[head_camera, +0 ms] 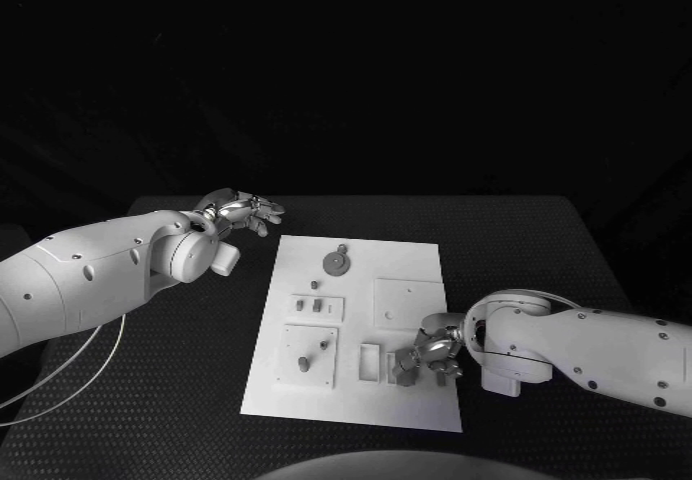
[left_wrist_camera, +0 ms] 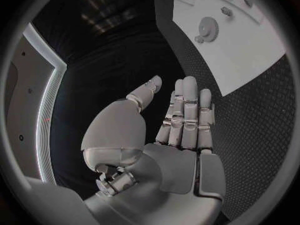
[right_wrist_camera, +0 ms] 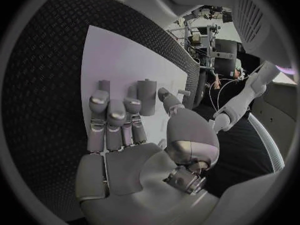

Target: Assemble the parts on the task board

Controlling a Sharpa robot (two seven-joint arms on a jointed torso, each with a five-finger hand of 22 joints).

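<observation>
Nearest the camera: front edge of the white board (head_camera: 353,405), lying flat mid-surface on the black surface (head_camera: 173,400).

Left to right: left robot hand (head_camera: 245,213) sits off the board's far left corner, above the surface, touching nothing. Left wrist view shows it (left_wrist_camera: 181,117) with fingers straight and side by side, thumb apart, nothing held.

On the board, left column: a small round gear part (head_camera: 336,262) near the far edge, also seen in the left wrist view (left_wrist_camera: 207,30); below it a small plate with two short pieces (head_camera: 317,305); below that a larger plate with a peg and a thin pin (head_camera: 310,357). Middle: a narrow slotted block (head_camera: 371,362) near the front edge. Further right, a square raised plate (head_camera: 408,302).

Right robot hand (head_camera: 430,352) is over the board's front right area, fingers pointing down at small grey parts (head_camera: 404,376) there. Right wrist view shows its fingers (right_wrist_camera: 115,120) curled toward two upright grey pieces (right_wrist_camera: 147,92) on the board; can't tell if it pinches or touches either one at all.
</observation>
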